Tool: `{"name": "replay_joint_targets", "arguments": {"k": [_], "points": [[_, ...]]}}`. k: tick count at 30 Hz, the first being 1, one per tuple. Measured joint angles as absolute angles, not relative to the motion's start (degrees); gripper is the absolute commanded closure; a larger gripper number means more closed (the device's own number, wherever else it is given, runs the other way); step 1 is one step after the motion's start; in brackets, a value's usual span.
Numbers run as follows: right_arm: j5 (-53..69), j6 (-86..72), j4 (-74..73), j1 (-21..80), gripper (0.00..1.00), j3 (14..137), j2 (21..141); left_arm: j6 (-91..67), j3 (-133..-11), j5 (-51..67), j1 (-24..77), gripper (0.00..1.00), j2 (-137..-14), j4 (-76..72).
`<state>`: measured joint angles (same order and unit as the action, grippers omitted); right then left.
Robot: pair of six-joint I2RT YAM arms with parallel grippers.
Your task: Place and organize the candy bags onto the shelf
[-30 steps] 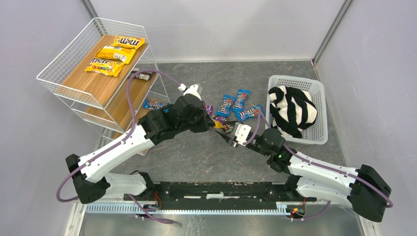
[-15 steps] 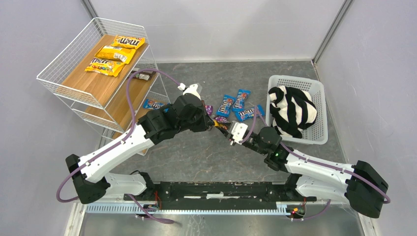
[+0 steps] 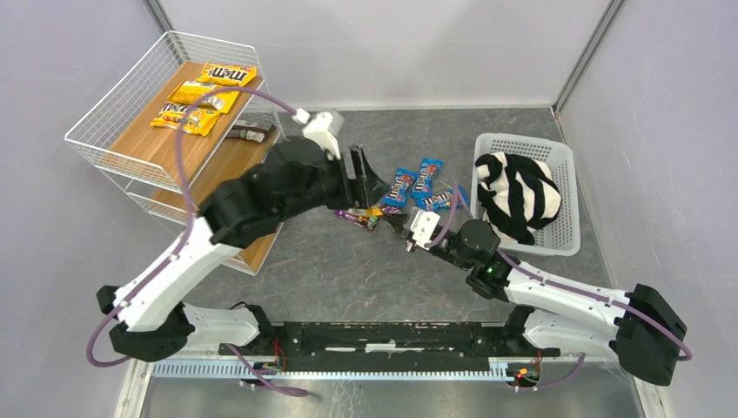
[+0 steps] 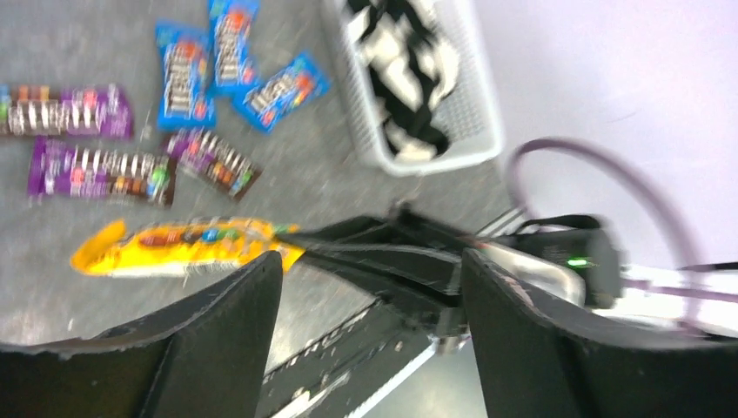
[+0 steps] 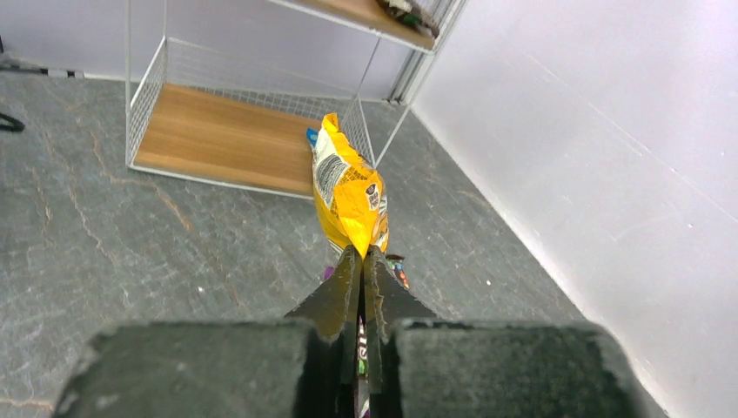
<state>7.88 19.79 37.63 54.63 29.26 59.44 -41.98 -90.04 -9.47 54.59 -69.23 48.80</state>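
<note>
My right gripper [image 5: 363, 252] is shut on the corner of a yellow candy bag [image 5: 350, 190], which stands up from its tips; from above the right gripper [image 3: 399, 223] is at mid-floor. My left gripper [image 4: 370, 261] is open with nothing between its fingers, raised above that bag [image 4: 183, 246]; in the top view the left gripper [image 3: 367, 178] hovers over mid-floor, by the blue bags. Three yellow bags [image 3: 202, 93] lie on the shelf's top board and a dark packet [image 3: 248, 132] on the middle one. Blue bags [image 3: 399, 185] and purple bags [image 3: 358, 218] lie loose on the floor.
A white lattice basket [image 3: 525, 139] at the right holds a black-and-white striped cloth [image 3: 518, 192]. The shelf's bottom board [image 5: 226, 139] lies ahead of the right gripper. Grey walls close in on the left, the back and the right.
The left gripper has let go of the yellow bag, opened and risen almost straight up. The right gripper closed on that bag and now holds it alone.
</note>
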Motion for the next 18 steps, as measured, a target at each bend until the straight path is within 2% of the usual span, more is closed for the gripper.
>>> {"name": "replay_joint_targets", "arguments": {"k": [9, 18], "points": [[10.2, 15.8, 39.9, 55.2, 0.99, 39.3, 62.7, -29.1, -116.0, -9.3, 54.5, 0.07, -65.3, 48.6], [14.3, 15.4, 44.0, 62.9, 0.99, 66.7, 78.3, -21.8, -121.0, -11.8, 54.5, 0.07, -55.3, 42.6]]}}
